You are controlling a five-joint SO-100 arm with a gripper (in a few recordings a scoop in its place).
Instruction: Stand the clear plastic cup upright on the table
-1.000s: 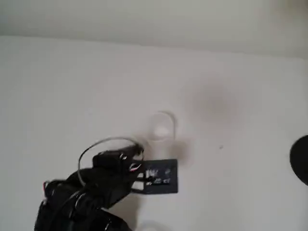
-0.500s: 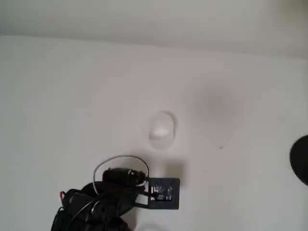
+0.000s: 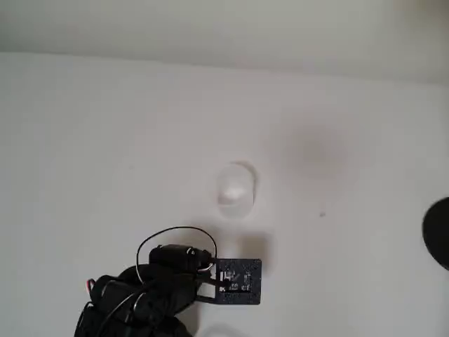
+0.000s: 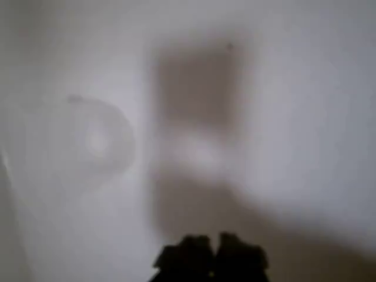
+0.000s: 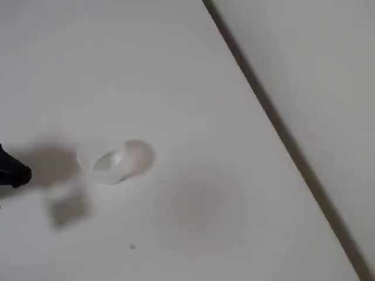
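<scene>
The surface (image 3: 105, 126) is plain white and smooth, with a far edge running across the top of the overhead view and a dark gap along its right edge in the fixed view. A clear plastic cup (image 3: 236, 188) rests on it near the middle, faint and whitish. A tiny dark speck (image 3: 322, 213) sits to the cup's right in the overhead view. A dark round object (image 3: 438, 232) lies at the right edge there.

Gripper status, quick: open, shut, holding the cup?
Gripper: jaws look shut, empty. The clear plastic cup sits apart from it on the table.
</scene>
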